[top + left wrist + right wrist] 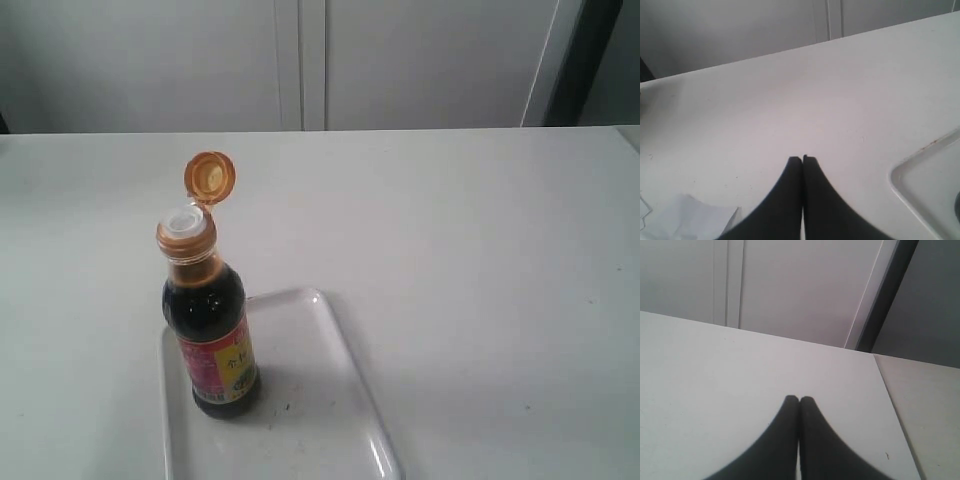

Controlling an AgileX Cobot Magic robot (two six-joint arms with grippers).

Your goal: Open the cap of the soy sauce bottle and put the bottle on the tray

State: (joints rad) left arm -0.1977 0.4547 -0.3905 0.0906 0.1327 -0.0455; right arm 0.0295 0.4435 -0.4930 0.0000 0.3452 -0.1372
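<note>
The soy sauce bottle [210, 330] stands upright on the white tray [320, 400] in the exterior view, near the tray's left side. Its orange-brown cap [210, 177] is flipped open on its hinge, and the white spout [184, 220] shows. Neither arm appears in the exterior view. In the left wrist view my left gripper [802, 159] is shut with nothing between its fingers, over bare table, and a corner of the tray [927, 180] lies beside it. In the right wrist view my right gripper [799, 400] is also shut and empty, above the table.
The white table [450, 250] runs back to pale cabinet doors [300, 60]. A crumpled white sheet [685, 220] lies close to the left gripper. In the right wrist view a seam to an adjoining surface [895, 410] crosses the table.
</note>
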